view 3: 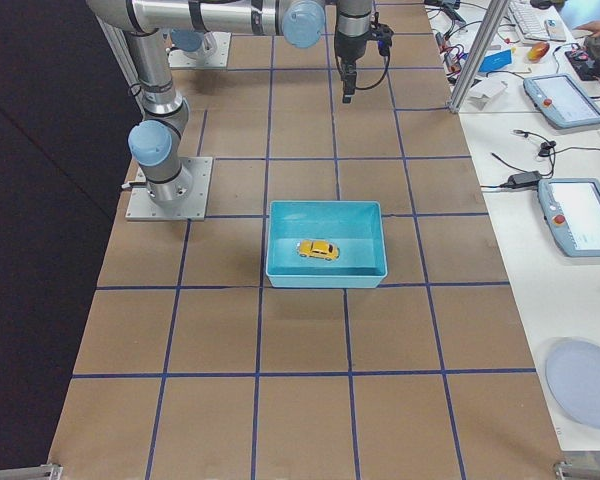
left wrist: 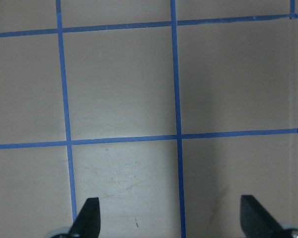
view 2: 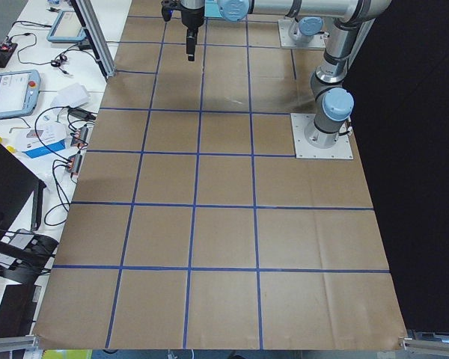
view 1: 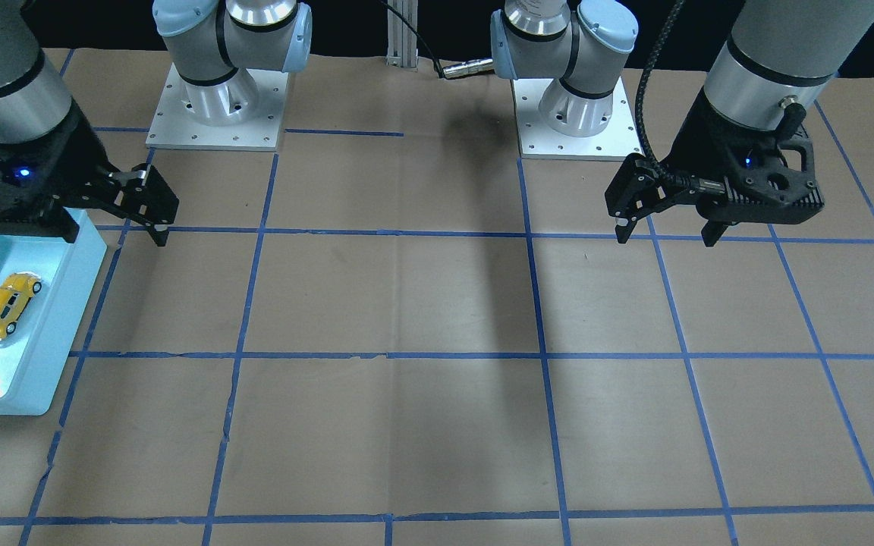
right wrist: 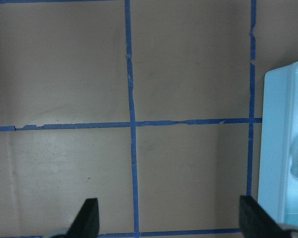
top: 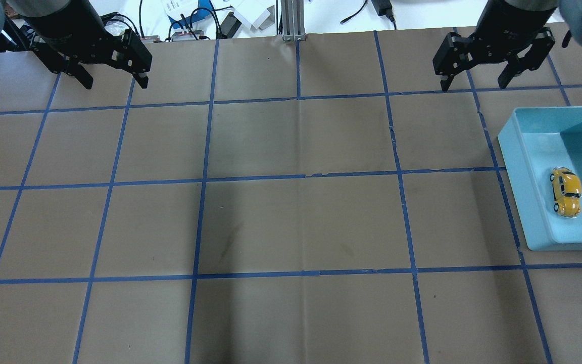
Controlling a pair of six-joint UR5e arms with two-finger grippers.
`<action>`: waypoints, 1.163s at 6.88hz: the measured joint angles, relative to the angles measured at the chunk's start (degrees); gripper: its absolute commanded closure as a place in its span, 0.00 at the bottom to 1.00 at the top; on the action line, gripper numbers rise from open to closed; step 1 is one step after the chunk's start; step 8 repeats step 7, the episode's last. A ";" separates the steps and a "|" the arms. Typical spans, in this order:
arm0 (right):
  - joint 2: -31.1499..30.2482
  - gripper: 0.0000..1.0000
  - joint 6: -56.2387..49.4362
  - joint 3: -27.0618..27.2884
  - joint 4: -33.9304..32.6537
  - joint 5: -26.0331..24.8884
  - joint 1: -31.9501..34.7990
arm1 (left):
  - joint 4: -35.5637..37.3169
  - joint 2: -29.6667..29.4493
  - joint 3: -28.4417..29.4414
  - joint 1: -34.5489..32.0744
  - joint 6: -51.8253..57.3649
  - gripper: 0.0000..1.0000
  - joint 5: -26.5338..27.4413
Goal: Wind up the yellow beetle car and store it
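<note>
Surface: brown paper (top: 291, 227) covered the whole top, and blue tape lines (top: 202, 178) split it into a grid of large squares.
Background: you had white benches (view 3: 500, 200) along the far side of the surface, with teach pendants (view 3: 565, 100) and loose cables on them.
Arm bases: two silver mounting plates (view 1: 217, 114) sat at the near edge, one under each arm.
Bin: a light blue, open-topped bin (top: 521, 187) stood on the right side of the surface, its right edge cut off in the overhead view.
Yellow beetle car: the yellow beetle car (top: 566, 192) sat on its wheels on the bin's floor, lying along the bin's length and clear of the walls. No gripper touched it.
Left gripper: the left gripper (top: 115, 81) hung over the far left part of the surface, jaws spread wide. Its wrist camera showed only paper and tape between the two fingertips.
Right gripper: the right gripper (top: 473, 83) hung over the far right part, beyond the bin's far left corner and apart from it. Its jaws were spread wide too, with nothing held. Its wrist view caught the bin's wall at the right edge, with a sliver of yellow inside.
</note>
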 measured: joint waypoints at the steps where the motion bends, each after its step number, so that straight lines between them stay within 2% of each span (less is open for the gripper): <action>1: 0.21 0.00 1.14 0.00 -0.17 -0.02 1.86 | 0.02 0.01 -0.04 0.01 0.01 0.00 -0.12; 8: 0.64 0.00 1.50 0.63 -0.84 -0.05 2.83 | 0.02 0.01 -0.07 0.22 0.08 0.00 -0.19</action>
